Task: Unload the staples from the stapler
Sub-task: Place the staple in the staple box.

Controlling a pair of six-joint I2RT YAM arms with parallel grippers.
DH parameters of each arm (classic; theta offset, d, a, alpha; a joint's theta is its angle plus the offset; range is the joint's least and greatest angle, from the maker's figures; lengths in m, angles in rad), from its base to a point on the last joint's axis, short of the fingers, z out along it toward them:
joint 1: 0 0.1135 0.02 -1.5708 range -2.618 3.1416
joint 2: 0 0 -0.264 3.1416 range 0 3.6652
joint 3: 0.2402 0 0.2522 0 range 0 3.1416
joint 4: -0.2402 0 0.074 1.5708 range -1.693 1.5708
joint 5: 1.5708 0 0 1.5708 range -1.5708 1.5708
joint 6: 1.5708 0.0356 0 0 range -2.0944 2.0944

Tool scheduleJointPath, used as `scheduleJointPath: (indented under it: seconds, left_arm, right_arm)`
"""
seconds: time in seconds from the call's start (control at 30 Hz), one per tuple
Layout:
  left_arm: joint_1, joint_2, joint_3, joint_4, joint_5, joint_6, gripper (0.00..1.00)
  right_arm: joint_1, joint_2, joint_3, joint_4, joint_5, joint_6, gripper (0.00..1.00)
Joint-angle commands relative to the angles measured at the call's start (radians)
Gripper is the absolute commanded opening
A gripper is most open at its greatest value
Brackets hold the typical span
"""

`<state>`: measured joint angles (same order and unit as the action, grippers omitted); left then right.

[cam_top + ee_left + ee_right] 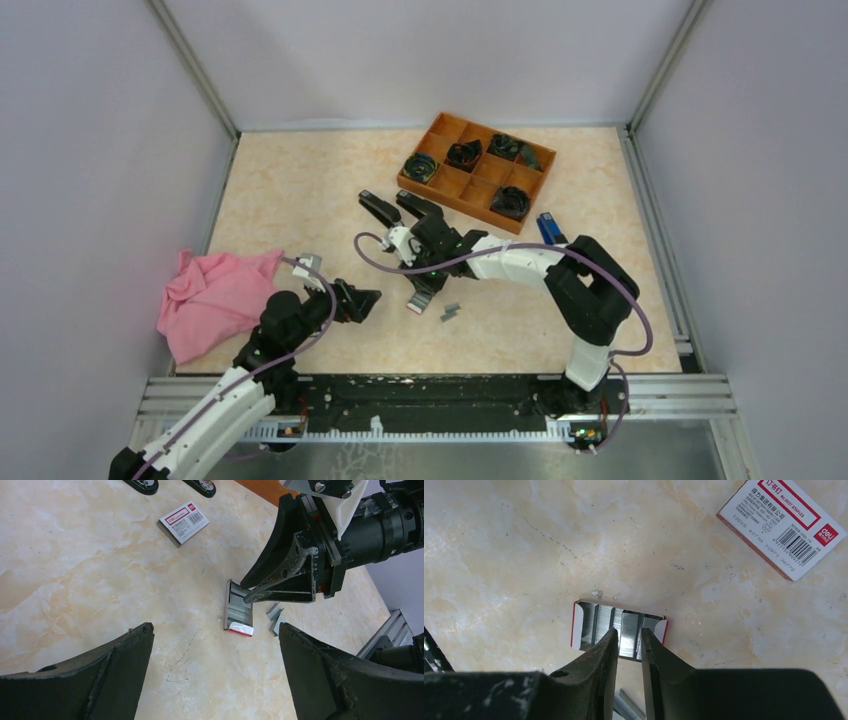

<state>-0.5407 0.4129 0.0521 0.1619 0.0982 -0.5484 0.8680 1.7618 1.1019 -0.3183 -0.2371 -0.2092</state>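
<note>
We have the right gripper (629,634) down at the little cardboard tray (580,622) in the middle of the table (514,550). Its jaws are only a narrow gap apart and sit astride one strip of the staples (629,621) lying in that tray. We cannot tell whether they pinch the strip or merely flank it. More staples fill the tray side by side, and a few loose strips (275,616) lie on the table just beside it, on the side toward the right arm. The two black staplers (378,208) lie close together at the far side, near the printed staple box (183,522). We judge the step to be settling this strip among its neighbours in the tray. To do it well we should keep the fingers upright and part them only a little, so they do not shove the strips on either side. Then we rise straight up, because a light cardboard tray drags or tips easily if a finger catches its wall. The left gripper (216,628) hangs near the tray with its jaws spread wide and nothing in them. It is well placed to steady the tray if it slides, but it should stay clear of the loose strips.
</note>
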Motion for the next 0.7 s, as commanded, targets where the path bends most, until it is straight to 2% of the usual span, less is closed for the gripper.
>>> scheduleJointPath:
  seconds: [0.0,0.1,0.27,0.5,0.67]
  left_arm:
    - [0.003,-0.008,0.027,0.006,0.028,-0.017,1.00]
    - [0.003,0.002,0.014,0.044,0.066,-0.044,1.00]
    - [0.004,0.059,-0.036,0.175,0.153,-0.128,1.00]
    - [0.004,0.130,-0.040,0.225,0.190,-0.162,1.00]
    - [0.004,0.135,-0.042,0.224,0.190,-0.159,1.00]
  right_arm:
    - [0.010,-0.043,0.053,0.002,-0.032,-0.024,0.24]
    - [0.008,-0.096,0.040,-0.015,-0.101,-0.066,0.26]
    - [-0.021,-0.198,-0.031,0.014,-0.160,-0.087,0.45]
    - [-0.105,-0.126,-0.028,0.002,-0.242,-0.047,0.57]
    - [-0.106,-0.037,0.001,-0.015,-0.229,-0.042,0.59]
